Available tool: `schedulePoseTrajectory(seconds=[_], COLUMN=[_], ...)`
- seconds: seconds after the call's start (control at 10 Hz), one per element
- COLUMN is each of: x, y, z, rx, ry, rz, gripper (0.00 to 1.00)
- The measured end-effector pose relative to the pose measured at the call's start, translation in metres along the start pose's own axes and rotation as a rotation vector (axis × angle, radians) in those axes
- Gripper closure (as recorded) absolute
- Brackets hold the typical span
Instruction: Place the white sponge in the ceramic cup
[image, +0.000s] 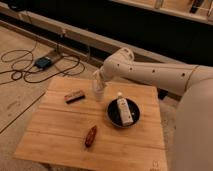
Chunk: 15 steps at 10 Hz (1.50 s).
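The gripper (98, 84) hangs at the end of the white arm, which reaches in from the right, and is low over the far middle of the wooden table (60, 130). The white ceramic cup (99, 95) stands right under it, between the brown block and the black bowl, and is mostly covered by the gripper. The white sponge does not show: I cannot tell whether it is in the gripper or in the cup.
A black bowl (114, 118) right of the cup holds a white bottle (124, 110) with a small cap. A brown block (75, 96) lies left of the cup. A reddish-brown oblong object (91, 136) lies near the table's front. Cables (30, 67) lie on the floor to the left.
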Motion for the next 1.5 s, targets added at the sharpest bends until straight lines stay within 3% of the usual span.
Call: schedulePoseTrajectory(seconds=[0.2, 0.9, 1.5], x=[0.000, -0.003, 0.001], y=[-0.002, -0.010, -0.007], z=[0.011, 0.021, 0.021], rx=[-0.008, -0.013, -0.025], ry=[-0.006, -0.030, -0.028], rz=[0.006, 0.022, 0.033], gripper=[0.99, 0.33, 0.30])
